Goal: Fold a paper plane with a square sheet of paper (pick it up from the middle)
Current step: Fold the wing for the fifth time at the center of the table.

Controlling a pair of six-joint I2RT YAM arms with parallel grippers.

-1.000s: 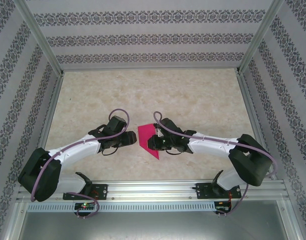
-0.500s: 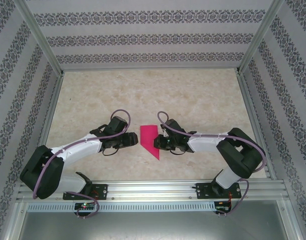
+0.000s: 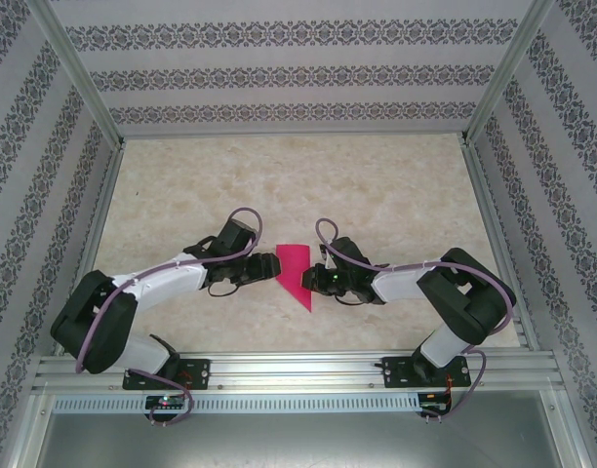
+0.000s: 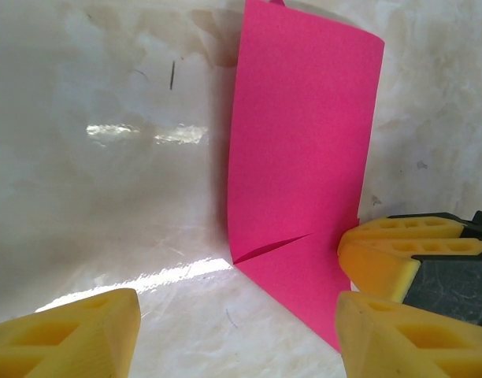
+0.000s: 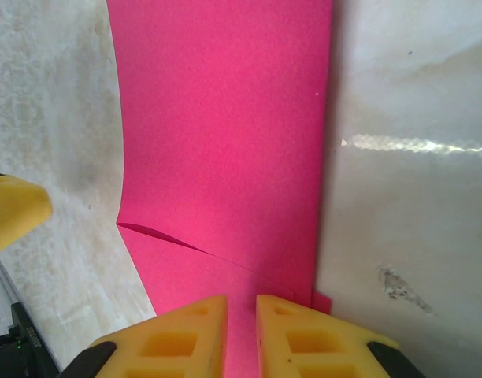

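Paper [image 3: 292,271], folded to a point, lies on the table [image 3: 377,185] between the arms, one edge pinched by the right gripper [image 5: 241,335], presumably as an anchor, while the left gripper [image 4: 233,346] stands spread alongside.

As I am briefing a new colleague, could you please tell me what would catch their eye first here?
The bright magenta sheet of paper, partly folded, lies mid-table between both arms. On the right arm the yellow jaws sit almost closed at the paper's edge; on the left arm they stand wide open beside it. Patterned wallpaper panels surround the pale table.
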